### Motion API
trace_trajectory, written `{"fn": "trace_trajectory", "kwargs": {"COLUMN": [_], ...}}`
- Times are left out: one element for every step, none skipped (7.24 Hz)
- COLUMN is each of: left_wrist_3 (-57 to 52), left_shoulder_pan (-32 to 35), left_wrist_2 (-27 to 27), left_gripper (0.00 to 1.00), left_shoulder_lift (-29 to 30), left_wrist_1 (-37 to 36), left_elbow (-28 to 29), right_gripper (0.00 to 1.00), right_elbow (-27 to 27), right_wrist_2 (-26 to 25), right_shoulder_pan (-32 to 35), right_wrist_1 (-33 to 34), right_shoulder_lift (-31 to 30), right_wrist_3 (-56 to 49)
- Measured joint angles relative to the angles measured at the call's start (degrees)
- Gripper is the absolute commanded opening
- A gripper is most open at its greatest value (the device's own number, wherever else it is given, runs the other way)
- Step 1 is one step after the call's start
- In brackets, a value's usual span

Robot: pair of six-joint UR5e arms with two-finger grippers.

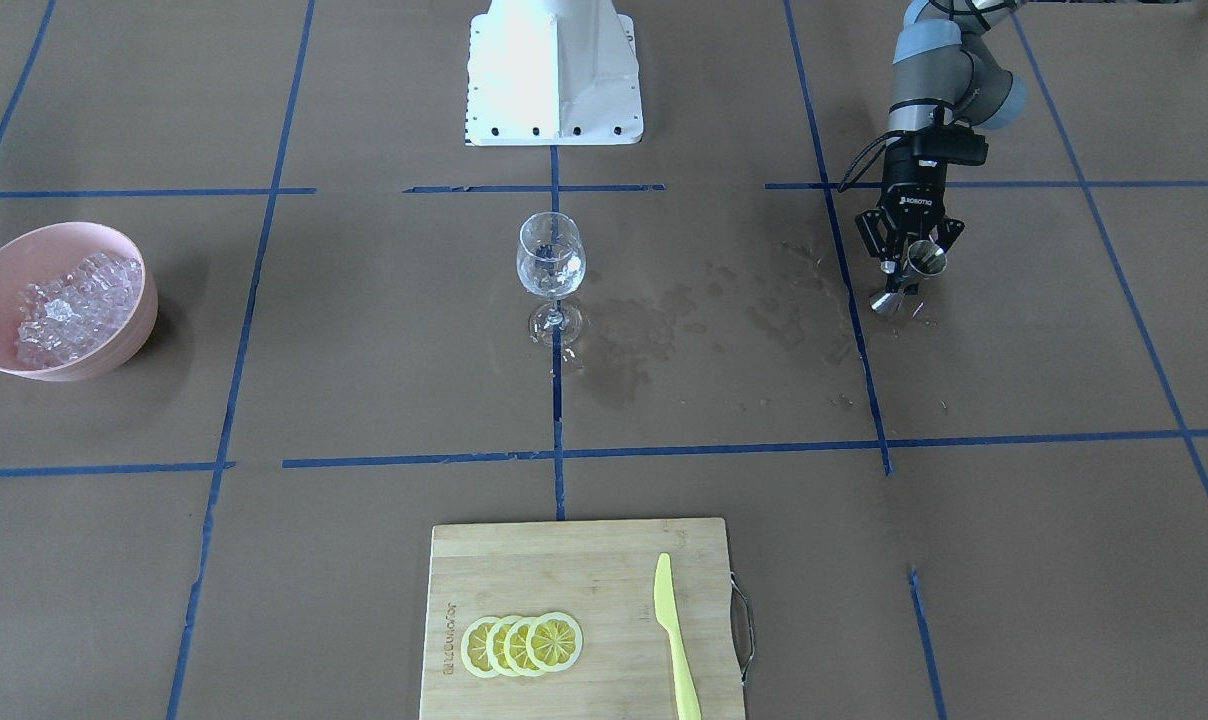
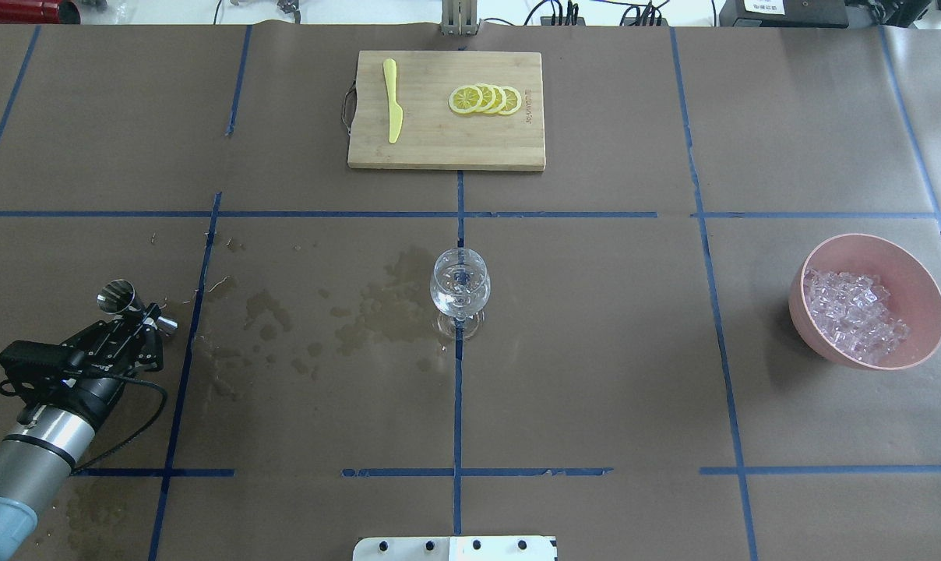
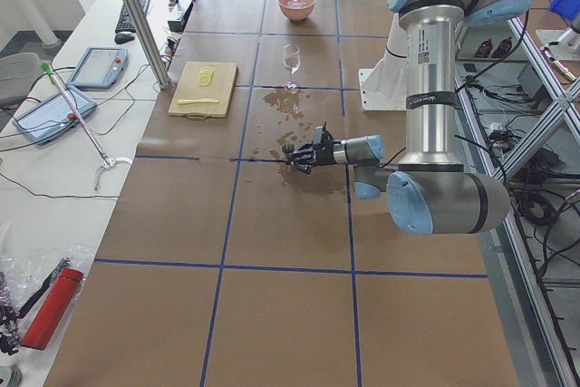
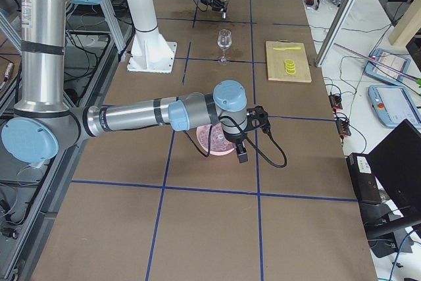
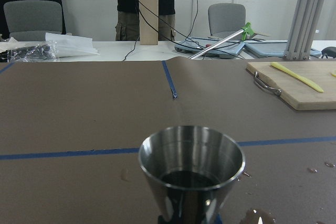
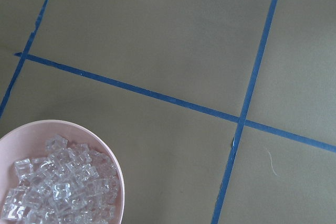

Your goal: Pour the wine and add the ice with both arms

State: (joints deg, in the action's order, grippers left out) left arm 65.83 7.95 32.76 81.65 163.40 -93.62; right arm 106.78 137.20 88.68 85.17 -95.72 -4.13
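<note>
Brown paper gridded with blue tape covers my table (image 2: 595, 374), where the left gripper (image 1: 909, 262) clamps a tilted steel jigger (image 1: 916, 268) near wet stains (image 2: 392, 304), while the ice (image 2: 852, 315) lies heaped in the pink bowl (image 2: 817, 343) below the right arm (image 4: 164, 113), whose fingers I cannot tell to be open or closed.

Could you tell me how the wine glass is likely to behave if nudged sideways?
The wine glass would probably tip rather than slide: a wide bowl sits high on a thin stem over a small foot. It looks like thin clear glass, so likely fragile. The wet patch beside it may make the foot slip slightly.
</note>
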Motion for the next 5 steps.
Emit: {"fn": "trace_trajectory", "kwargs": {"left_wrist_3": [0.00,0.00,0.00,0.00,0.00], "left_shoulder_pan": [-0.30,-0.53,-0.75,-0.95,-1.14], "left_wrist_2": [-0.15,-0.21,-0.23,-0.23,-0.24], "left_gripper": [0.06,0.10,0.17,0.29,0.44], "left_shoulder_lift": [0.43,0.62,0.67,0.69,0.70], "left_wrist_1": [0.01,0.05,0.07,0.07,0.08], "left_elbow": [0.48,0.79,0.92,0.95,0.97], "right_gripper": [1.00,1.00,1.00,1.00,1.00], "right_elbow": [0.08,0.13,0.16,0.17,0.17], "right_wrist_2": [0.00,0.00,0.00,0.00,0.00], "right_shoulder_pan": [0.00,0.00,0.00,0.00,0.00], "right_wrist_1": [0.00,0.00,0.00,0.00,0.00], "right_shoulder_lift": [-0.01,-0.02,-0.01,0.00,0.01], "right_wrist_3": [0.00,0.00,0.00,0.02,0.04]}}
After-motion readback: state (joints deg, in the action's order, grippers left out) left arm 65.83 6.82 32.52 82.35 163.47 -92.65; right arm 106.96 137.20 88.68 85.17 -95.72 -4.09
